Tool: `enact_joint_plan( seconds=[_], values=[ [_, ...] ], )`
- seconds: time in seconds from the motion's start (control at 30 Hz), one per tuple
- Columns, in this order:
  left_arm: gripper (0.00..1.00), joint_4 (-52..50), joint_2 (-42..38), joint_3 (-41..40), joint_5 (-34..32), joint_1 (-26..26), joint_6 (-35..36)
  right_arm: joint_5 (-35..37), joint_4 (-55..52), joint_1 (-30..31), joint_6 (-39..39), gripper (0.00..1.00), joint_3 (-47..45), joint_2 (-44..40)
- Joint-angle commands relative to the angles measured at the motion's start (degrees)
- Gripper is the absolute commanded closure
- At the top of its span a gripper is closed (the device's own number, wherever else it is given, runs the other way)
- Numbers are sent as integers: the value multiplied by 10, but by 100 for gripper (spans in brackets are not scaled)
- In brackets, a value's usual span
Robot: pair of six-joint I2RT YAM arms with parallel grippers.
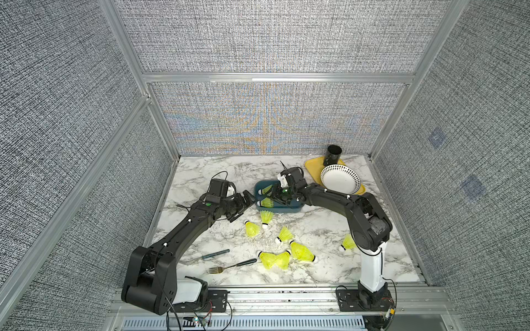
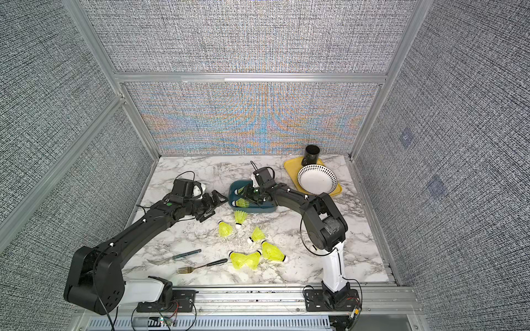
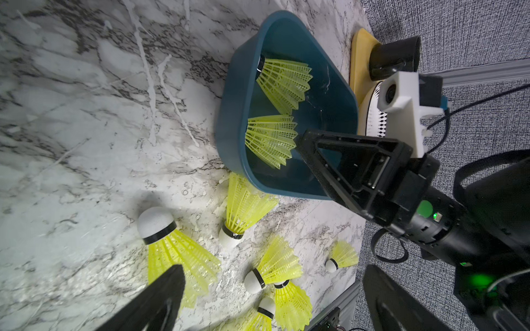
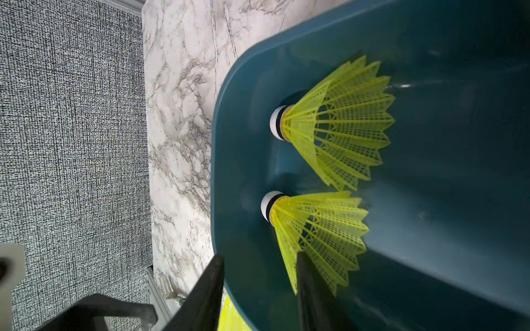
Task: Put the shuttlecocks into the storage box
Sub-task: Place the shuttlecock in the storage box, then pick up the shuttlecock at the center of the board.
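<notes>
Currently two shuttlecocks (image 4: pixel 335 123) lie side by side inside the storage box (image 4: pixel 459 43)

Black arms (image 1: pixel 183 229) — white base segments (image 1: pixel 371 269)

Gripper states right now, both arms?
Left gripper: open, empty, beside the box.
Right gripper: open over the box, holding nothing; a shuttlecock lies right beside it.

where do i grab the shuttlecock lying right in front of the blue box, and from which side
Probably the narrow neck of the shuttlecock just above its black band, from above with jaws across it. It lies flat, white tip away from the storage box, wide skirt by the box's wall, leaving little room there.
</notes>
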Motion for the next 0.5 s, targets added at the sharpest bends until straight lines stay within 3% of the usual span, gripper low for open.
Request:
enact_joint_plan(
  seconds=[0.0, 0.23, 0.47],
  values=[
    [0, 9, -2, -1, 4, 0, 4, 15, -33, 0, -16, 57, 3, -10],
    [0, 3, -2, 1, 5, -14, 11, 40, -76, -2, -42, 57, 9, -37],
    [0, -25, 8, 18, -10, -60, 34, 82, -116, -2, -97, 57, -8, -99]
  ],
)
